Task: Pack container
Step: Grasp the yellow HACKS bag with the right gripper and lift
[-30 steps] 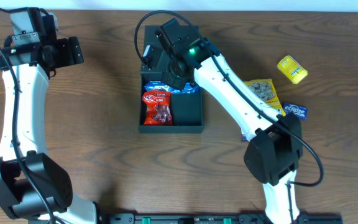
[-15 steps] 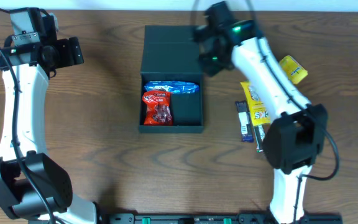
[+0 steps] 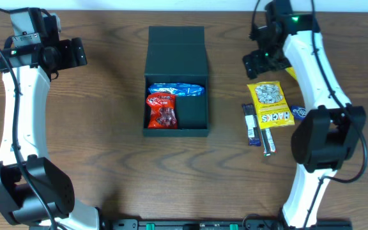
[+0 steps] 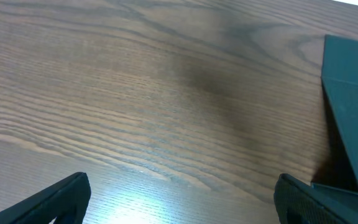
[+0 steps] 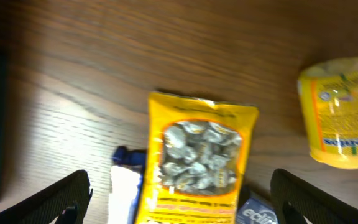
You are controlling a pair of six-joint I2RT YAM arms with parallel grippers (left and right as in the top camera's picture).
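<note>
The container point(image 3: 197, 118) is a dark teal-grey box in the middle of the table, its flap lid point(image 3: 176, 48) lying open behind it. In it lie a blue packet point(image 3: 176, 90) and a red packet point(image 3: 161, 110). My right gripper point(image 3: 260, 64) hangs open and empty to the right of the box, above a yellow snack bag point(image 5: 197, 155). Its jaws point(image 5: 179, 199) stand wide on either side of the bag, not touching it. My left gripper point(image 3: 75, 52) is open at the far left, over bare wood point(image 4: 182, 202), with the container's edge point(image 4: 350, 106) to its right.
To the lower left of the yellow snack bag point(image 3: 271, 103) lie two slim blue stick packs point(image 3: 251, 124), and to its right a small blue gum pack point(image 3: 302, 113). A yellow tub point(image 5: 339, 112) lies on its side to the right of the bag. The right arm point(image 3: 318, 70) runs along the table's right side.
My right gripper has swung from inside the container out to the right, above the yellow bag, and has opened. The blue packet stays in the box. The left arm has not moved.
</note>
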